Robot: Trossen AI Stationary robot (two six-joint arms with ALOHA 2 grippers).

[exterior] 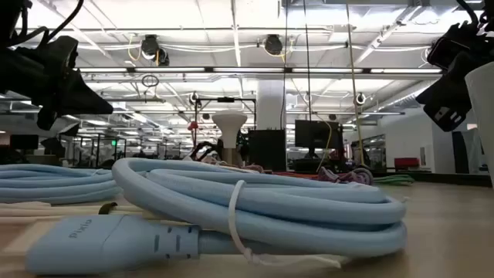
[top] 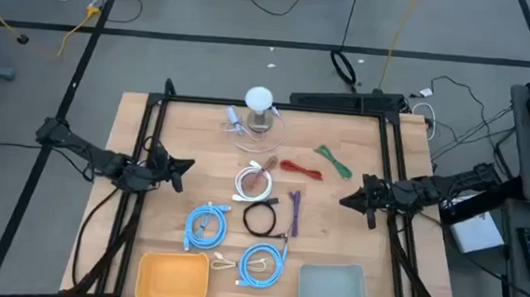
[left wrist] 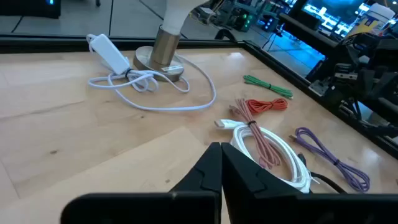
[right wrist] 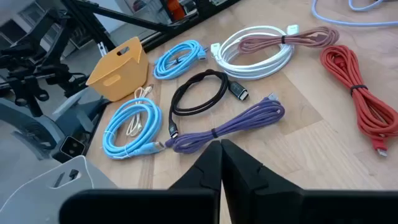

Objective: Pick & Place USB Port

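Risk entry: both grippers, left [top: 185, 168] and right [top: 346, 200], pressed together and empty at table edges; bundled cables [top: 261, 218] crowded mid-table near orange bin [top: 174, 278], USB item not identifiable among them, so wrong-bundle or snagged-neighbour pickup likely.

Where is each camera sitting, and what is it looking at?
High view: above, looking straight down at the table; both arms show.
Low view: at tabletop height, facing a blue cable; arms hang at the top corners.
Left wrist view: behind the left gripper, jaws shut, facing the lamp.
Right wrist view: behind the right gripper, jaws shut, facing the purple cable.
Both wrist views share the white cable.
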